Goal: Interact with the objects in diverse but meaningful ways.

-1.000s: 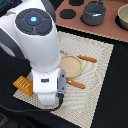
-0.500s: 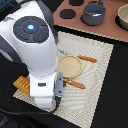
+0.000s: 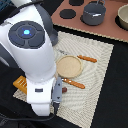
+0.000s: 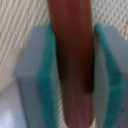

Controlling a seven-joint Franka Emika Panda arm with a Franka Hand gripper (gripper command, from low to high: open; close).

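In the wrist view the pincer [image 4: 71,75] is closed on the red-brown sausage [image 4: 70,55], its 2 teal pads [image 4: 49,80] pressed against the sausage's sides, with the sausage running lengthwise between them and its rounded end poking past the grey finger blocks. Behind it lies the striped cream placemat [image 4: 20,25].

In the exterior view the white arm [image 3: 35,60] fills the exterior view's left and a grey finger of the pincer shows beside its lower housing; only a small dark-red tip of the sausage [image 3: 64,90] shows just beside the arm's lower housing, over the placemat [image 3: 97,65] near its near edge. On the placemat sits the round tan plate [image 3: 68,66], with 1 orange-handled utensil [image 3: 87,58] just beyond it and another orange-handled utensil [image 3: 73,83] on its near side. An orange ridged item [image 3: 20,82] peeks out beside the arm at the exterior view's left. Toward the bench's far edge a brown board [image 3: 107,27] carries a dark grey pot [image 3: 93,13]
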